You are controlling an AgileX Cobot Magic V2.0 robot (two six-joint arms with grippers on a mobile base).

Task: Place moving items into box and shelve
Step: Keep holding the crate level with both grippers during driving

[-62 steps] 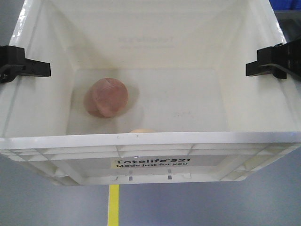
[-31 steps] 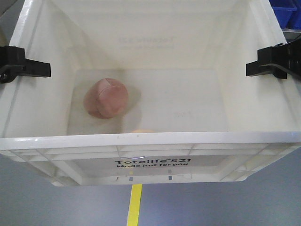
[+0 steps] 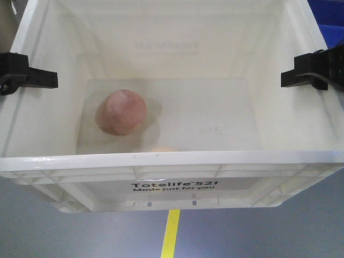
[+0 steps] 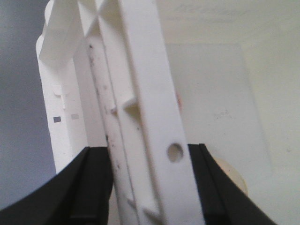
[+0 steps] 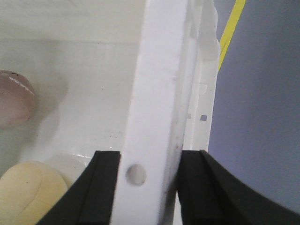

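- Front view: the left pincer [image 3: 36, 78] and the right pincer [image 3: 298, 76] are each clamped onto an opposite side wall of the white box [image 3: 172, 160], and one black finger of each reaches over the rim to the inside.
- Front view: the pink ball [image 3: 121, 112] lies on the box floor, left of centre. It is nearer the left pincer but well apart from both. Only a sliver of the yellow ball [image 3: 163, 150] shows above the near wall.
- Front view: the grey floor with a yellow line [image 3: 172, 236] shows under the printed near wall, and a blue bin [image 3: 329, 12] sits at the top right corner.
- Left wrist view: the left pincer [image 4: 150, 187] is closed down to the width of the ribbed rim, with a finger pressed on each face. A pale curve of the yellow ball [image 4: 230, 176] lies just inside, near the inner finger.
- Right wrist view: the right pincer [image 5: 147, 185] squeezes its rim the same way. This view shows most of the yellow ball [image 5: 29, 196], which rests in the near corner beside the inner finger. The pink ball [image 5: 14, 99] lies farther along, apart from it.
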